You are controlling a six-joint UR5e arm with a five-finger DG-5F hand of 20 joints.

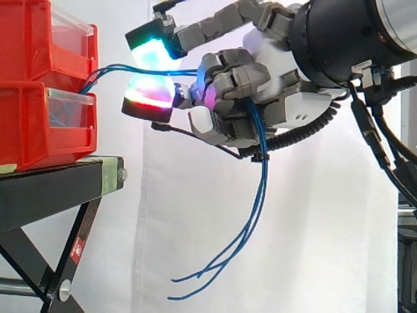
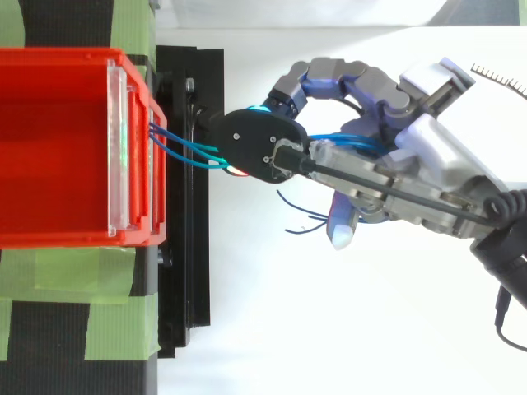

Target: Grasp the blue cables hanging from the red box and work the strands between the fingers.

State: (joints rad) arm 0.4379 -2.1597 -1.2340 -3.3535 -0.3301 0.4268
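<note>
– So where are the blue cables (image 1: 262, 189) sitting right now?
– They come out of the red box (image 1: 26, 124) front and run toward 3 o'clock into the hand (image 1: 280, 98). From there they dangle toward 7 o'clock, loose ends in free air below worktop (image 1: 52, 186) level. The hand is clenched round the strands, with the glowing fingertips (image 1: 151, 96) above and below the stretch nearest the box.
– What'd bite it, you reckon?
– That stretch between box and hand looks pretty snug from the side. My guess is any drift toward 3 o'clock while kneading yanks the strands out or drags the box along. Loosen too much and they slide free.
</note>
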